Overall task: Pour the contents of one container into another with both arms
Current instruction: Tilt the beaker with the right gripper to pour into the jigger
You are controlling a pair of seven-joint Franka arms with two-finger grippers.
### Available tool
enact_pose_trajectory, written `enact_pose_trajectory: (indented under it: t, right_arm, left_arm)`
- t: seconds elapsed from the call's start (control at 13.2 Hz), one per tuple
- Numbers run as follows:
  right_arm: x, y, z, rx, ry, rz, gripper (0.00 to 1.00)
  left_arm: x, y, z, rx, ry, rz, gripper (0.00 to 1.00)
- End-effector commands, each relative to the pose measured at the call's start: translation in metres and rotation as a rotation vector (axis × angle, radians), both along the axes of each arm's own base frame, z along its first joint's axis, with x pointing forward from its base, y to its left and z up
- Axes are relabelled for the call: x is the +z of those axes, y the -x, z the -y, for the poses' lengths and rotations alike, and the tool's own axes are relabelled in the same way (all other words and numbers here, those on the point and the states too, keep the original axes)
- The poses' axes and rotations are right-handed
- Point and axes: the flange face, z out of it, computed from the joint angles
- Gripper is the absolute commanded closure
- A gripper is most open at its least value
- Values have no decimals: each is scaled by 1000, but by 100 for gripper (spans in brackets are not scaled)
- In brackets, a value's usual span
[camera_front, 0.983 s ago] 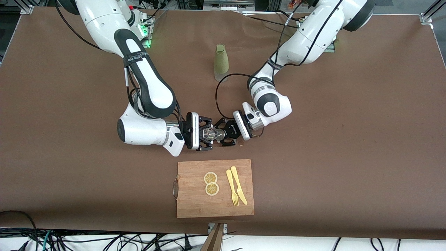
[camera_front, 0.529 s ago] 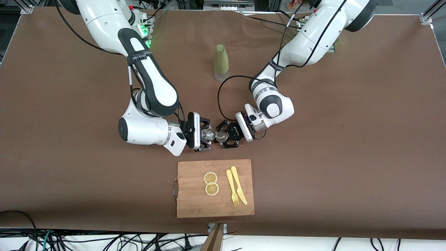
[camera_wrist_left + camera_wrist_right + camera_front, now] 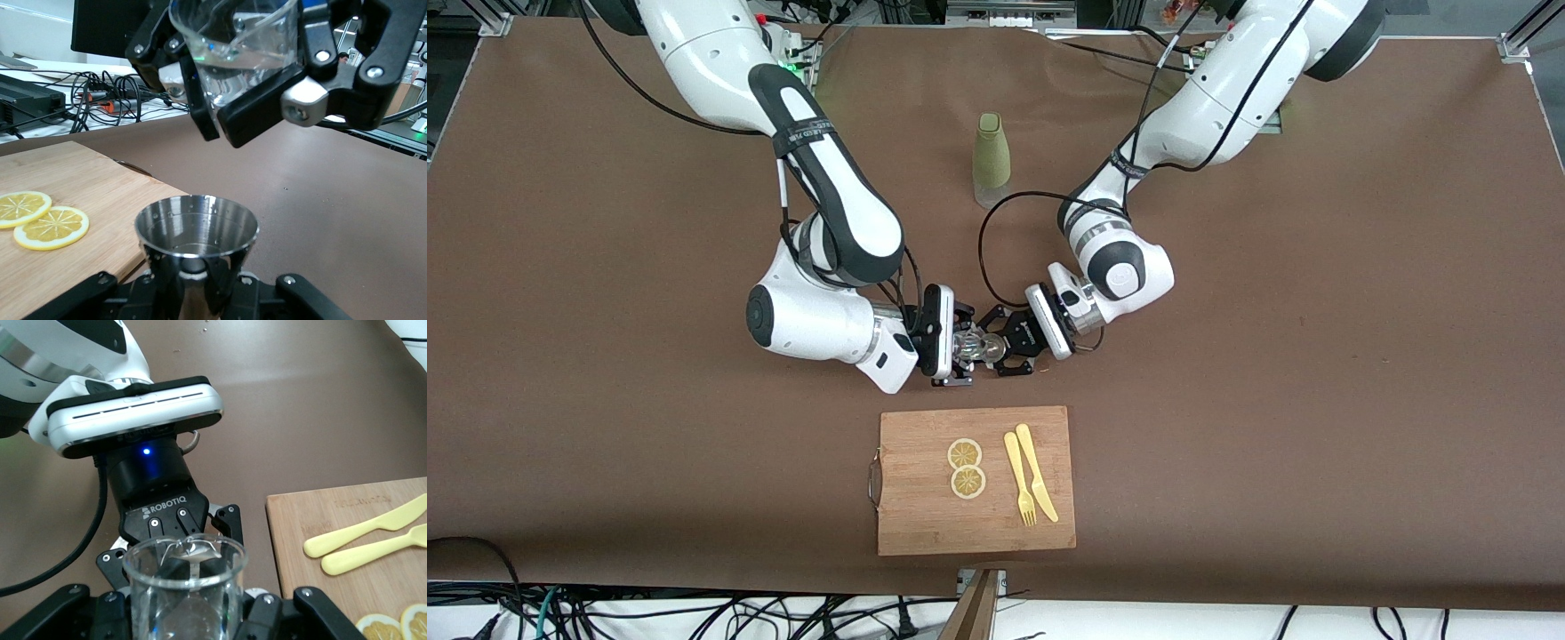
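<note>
1. We see a plain brown tabletop (image 3: 1316,356).
2. We see white arms banded black.
3. Our cutting board (image 3: 925,524) is tan wood, carrying yellow lemon slices (image 3: 966,468) and pale yellow cutlery (image 3: 1029,484).
4. We note an olive-green bottle (image 3: 991,158).

Cutting board (image 3: 925,524) on surface (image 3: 1316,400) nearest front camera, lemon slices (image 3: 966,468) and cutlery (image 3: 1029,485) on it, bottle (image 3: 991,160) farther, glass (image 3: 235,47) above metal cup (image 3: 197,230) between.

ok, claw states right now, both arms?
Left claw: closed on the metal cup.
Right claw: closed on the clear glass, above the metal cup.
</note>
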Motion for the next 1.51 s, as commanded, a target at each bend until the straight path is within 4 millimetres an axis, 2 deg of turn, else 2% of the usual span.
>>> enact_pose_trajectory:
  t: [0.0, 0.98, 1.44]
  right_arm:
    - [4, 3, -6, -24, 66, 1, 96]
    - [3, 10, -16, 4, 149, 27, 95]
    - [10, 8, -15, -76, 14, -35, 95]
  left_arm:
    - [3, -3, 1, 21, -1, 28, 100]
    - [3, -4, -1, 24, -1, 28, 100]
    - [3, -4, -2, 29, 1, 26, 100]
